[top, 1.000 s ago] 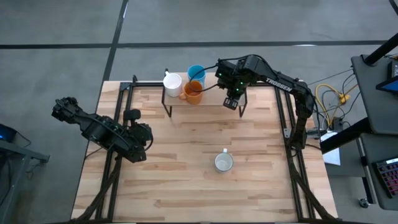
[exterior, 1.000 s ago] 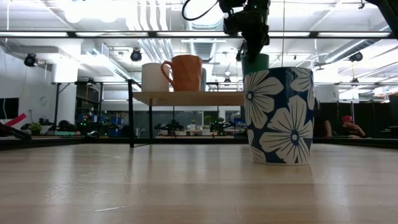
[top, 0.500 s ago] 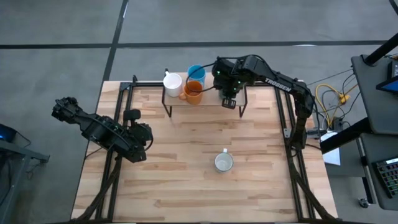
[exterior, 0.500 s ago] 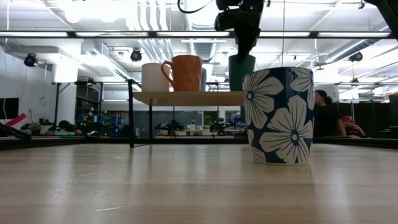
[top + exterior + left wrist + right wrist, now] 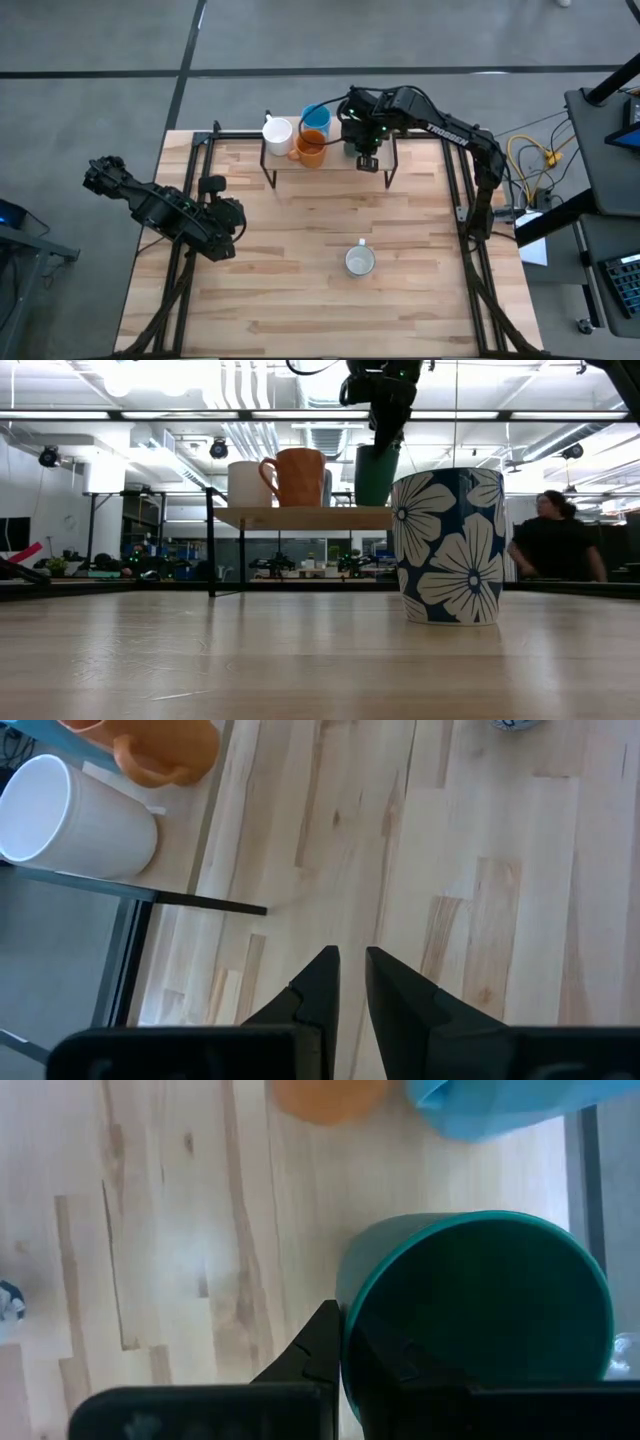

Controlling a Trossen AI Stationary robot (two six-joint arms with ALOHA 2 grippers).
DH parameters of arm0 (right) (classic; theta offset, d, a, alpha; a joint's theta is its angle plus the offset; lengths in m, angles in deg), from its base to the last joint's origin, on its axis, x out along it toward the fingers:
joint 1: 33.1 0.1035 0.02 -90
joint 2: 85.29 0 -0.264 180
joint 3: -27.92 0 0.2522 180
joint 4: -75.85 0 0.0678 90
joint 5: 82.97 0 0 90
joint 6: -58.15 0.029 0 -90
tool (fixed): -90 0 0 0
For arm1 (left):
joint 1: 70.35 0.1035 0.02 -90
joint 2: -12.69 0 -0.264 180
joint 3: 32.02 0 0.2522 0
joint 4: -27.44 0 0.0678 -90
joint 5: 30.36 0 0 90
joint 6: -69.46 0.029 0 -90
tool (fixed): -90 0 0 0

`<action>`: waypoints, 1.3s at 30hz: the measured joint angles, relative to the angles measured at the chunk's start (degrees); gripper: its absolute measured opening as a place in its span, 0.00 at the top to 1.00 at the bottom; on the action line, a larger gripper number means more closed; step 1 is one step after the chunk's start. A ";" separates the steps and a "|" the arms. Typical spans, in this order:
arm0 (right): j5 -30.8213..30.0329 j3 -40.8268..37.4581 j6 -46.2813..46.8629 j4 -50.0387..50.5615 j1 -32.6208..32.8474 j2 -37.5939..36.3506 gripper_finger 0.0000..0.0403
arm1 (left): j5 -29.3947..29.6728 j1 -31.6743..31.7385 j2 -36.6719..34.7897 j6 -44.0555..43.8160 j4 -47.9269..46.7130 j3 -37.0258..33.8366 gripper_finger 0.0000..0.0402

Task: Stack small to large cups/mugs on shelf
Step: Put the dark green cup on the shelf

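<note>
R pincer (image 5: 364, 160) is over the shelf (image 5: 340, 158), clamped on the rim of the dark green cup (image 5: 374, 475); fingers pinch the cup wall, one inside, one outside, as the right wrist view shows (image 5: 480, 1310). In the low view the cup hangs tilted under the pincer, its base at about shelf-top level; can't tell if it touches the board. Just beside the pincer, toward the shelf's other end: orange mug (image 5: 311, 149), w/ light blue mug (image 5: 315, 119) right behind it and white mug (image 5: 277, 132) one step further along. All three stand upright on the shelf.

Flower-patterned dark blue mug w/ greyish inside (image 5: 359, 261) sits on the bench (image 5: 300, 290), well apart from the R pincer, toward the near edge.

L pincer (image 5: 226, 222) waits over the bench's left side, well away from the shelf; fingers nearly shut w/ a thin gap, holding nothing (image 5: 345, 985).

A person (image 5: 555, 545) is in the room behind.
</note>
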 joint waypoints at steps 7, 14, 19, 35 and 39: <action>0.20 0.00 0.96 -0.38 -1.93 0.00 0.98 | 0.06 0.00 0.00 0.00 0.00 0.01 0.90; 1.60 0.00 0.85 -1.73 -2.25 0.00 0.98 | 0.07 0.00 0.00 0.00 0.00 -0.01 0.90; 3.23 -0.09 0.02 -4.60 -2.25 0.00 0.98 | 0.05 -0.01 0.00 0.00 0.00 -0.01 0.90; 3.27 1.47 0.16 -4.06 -2.46 4.13 0.98 | 0.00 -0.02 0.00 -0.07 -0.03 -0.05 0.90; 3.46 4.12 1.51 -2.34 -2.58 4.44 0.98 | 0.00 -0.01 0.00 0.04 -0.06 -0.05 0.90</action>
